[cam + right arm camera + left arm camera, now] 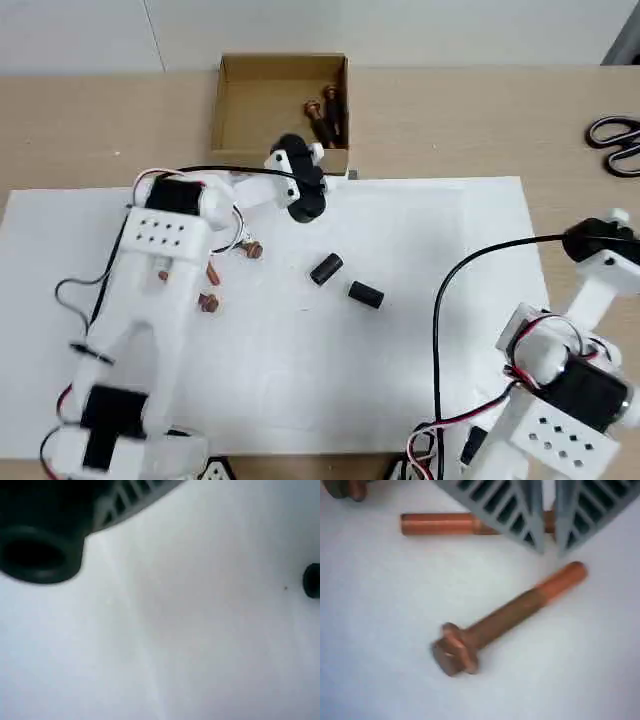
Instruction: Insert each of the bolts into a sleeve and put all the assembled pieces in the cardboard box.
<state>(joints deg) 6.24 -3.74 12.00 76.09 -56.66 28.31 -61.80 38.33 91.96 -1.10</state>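
The left gripper (549,550) is hovering just over the white paper sheet (380,630). Its grey fingers (520,515) are standing narrow, with only a thin gap between the tips and nothing in it. A copper bolt (505,617) is lying diagonally across the middle of the left wrist frame, hex head at the lower left, apart from the tips. A second bolt (437,523) is lying across the upper part and running behind the fingers.

The right gripper (70,532) is holding a black sleeve (37,555), whose hollow end is showing at the upper left of that frame. Another sleeve (312,580) is sitting at the right edge.

In the high view, a loose sleeve (326,268) and its neighbour sleeve (366,294) are lying near the centre of the sheet. At top centre, the cardboard box (215,100) is resting on the wooden surface (450,120), with two assembled pieces (325,110) lying in its right part.
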